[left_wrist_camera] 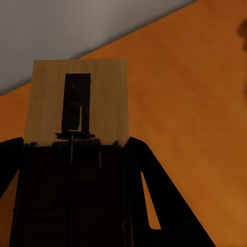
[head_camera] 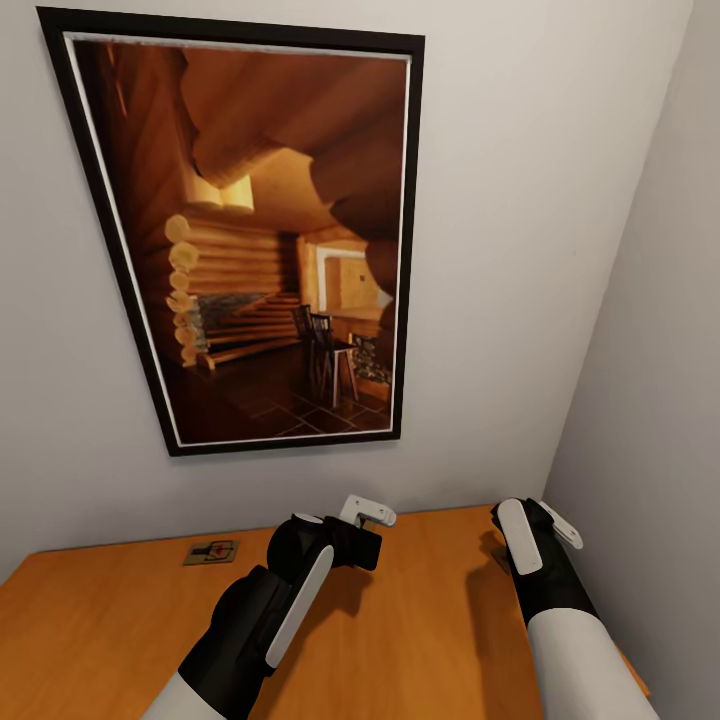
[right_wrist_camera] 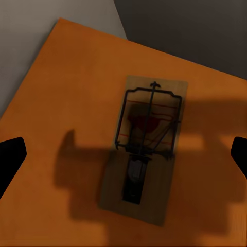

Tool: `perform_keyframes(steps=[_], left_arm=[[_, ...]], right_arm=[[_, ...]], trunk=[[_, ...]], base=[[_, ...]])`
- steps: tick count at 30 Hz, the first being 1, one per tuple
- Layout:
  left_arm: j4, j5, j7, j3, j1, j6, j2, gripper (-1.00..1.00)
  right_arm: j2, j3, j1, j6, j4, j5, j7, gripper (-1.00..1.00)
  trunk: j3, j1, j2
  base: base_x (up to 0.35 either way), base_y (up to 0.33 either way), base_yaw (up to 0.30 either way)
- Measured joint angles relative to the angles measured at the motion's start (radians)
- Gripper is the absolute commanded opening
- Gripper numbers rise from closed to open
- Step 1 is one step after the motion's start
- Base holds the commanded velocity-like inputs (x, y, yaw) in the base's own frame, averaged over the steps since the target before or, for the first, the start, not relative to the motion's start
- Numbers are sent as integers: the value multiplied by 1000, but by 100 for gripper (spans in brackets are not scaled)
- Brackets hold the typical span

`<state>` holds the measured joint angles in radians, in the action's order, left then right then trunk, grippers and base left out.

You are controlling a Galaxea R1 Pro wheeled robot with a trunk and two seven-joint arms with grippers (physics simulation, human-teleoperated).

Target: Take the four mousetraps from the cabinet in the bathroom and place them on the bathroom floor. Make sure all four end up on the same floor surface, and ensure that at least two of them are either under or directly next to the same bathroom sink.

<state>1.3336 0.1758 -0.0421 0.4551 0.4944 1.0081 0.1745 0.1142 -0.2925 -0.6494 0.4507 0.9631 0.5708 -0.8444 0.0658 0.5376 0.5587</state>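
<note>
Above the cabinet (head_camera: 110,620) — smooth, flat orange-brown wood — the left gripper (left_wrist_camera: 74,154) is clamped on a tan wooden mousetrap (left_wrist_camera: 80,98) with dark wire. The right gripper (right_wrist_camera: 123,154) hangs spread wide above another mousetrap (right_wrist_camera: 146,149) — red-spotted, lying flat; a third mousetrap (head_camera: 211,551) rests near the wall.

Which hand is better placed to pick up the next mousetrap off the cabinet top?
Right. The right hand is open directly above a flat tan wooden mousetrap lying on the orange-brown wooden cabinet; the left hand is shut on another mousetrap.
</note>
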Motion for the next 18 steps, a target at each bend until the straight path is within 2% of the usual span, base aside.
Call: perform_keyframes(steps=[2, 12, 18], left_arm=[[0, 0, 0, 0, 0, 0, 0, -100], [0, 0, 0, 0, 0, 0, 0, -100], [0, 0, 0, 0, 0, 0, 0, -100]], right_arm=[[0, 0, 0, 0, 0, 0, 0, 100], [0, 0, 0, 0, 0, -2, -1, 100], [-1, 0, 0, -5, 0, -1, -2, 100]], trunk=[[6, 8, 14], [6, 8, 14], [25, 31, 56]], base=[[0, 0, 0], [0, 0, 0], [0, 0, 0]])
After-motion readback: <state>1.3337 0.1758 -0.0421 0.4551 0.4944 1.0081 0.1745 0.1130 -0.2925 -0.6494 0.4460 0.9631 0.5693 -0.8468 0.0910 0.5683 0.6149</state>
